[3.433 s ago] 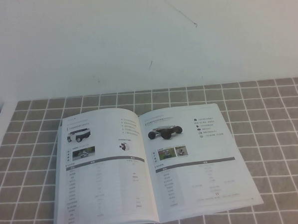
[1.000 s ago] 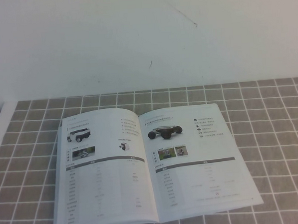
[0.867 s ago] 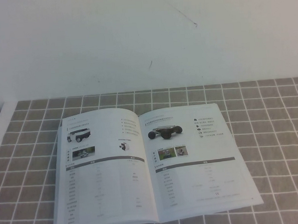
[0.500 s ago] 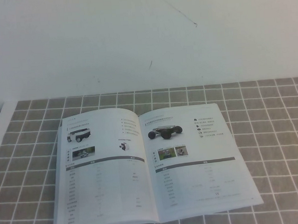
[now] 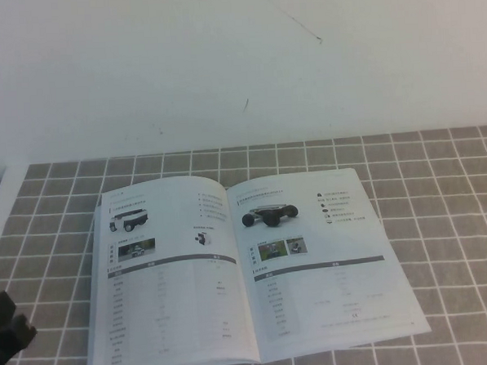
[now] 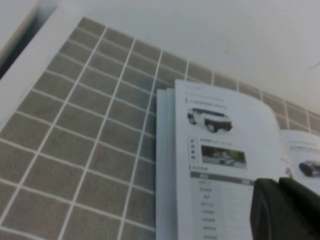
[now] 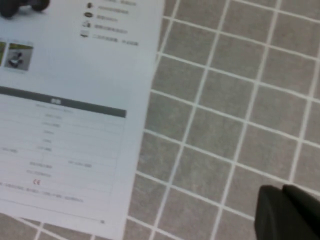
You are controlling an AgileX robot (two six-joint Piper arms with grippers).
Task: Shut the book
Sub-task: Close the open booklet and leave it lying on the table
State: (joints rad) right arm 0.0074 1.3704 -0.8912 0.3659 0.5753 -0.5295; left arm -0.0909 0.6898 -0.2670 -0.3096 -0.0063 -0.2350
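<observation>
Book (image 5: pixel 244 268) lying wide open and flat on the grey checked cloth (image 5: pixel 442 221), middle of the scene, toward the near edge. None of the closing done: left page (image 5: pixel 163 277) and right page (image 5: pixel 321 260) both spread, nothing lifted, nothing touching paper. Left gripper (image 5: pixel 8 330) low at the near left, near the left page's outer edge; opening impossible to tell. Right gripper (image 7: pixel 287 212) absent from the high view, seen only from its own wrist, over bare cloth right of the right page; opening likewise impossible to tell. Stacked sheet edges along the book's left side plain only from the left wrist.
</observation>
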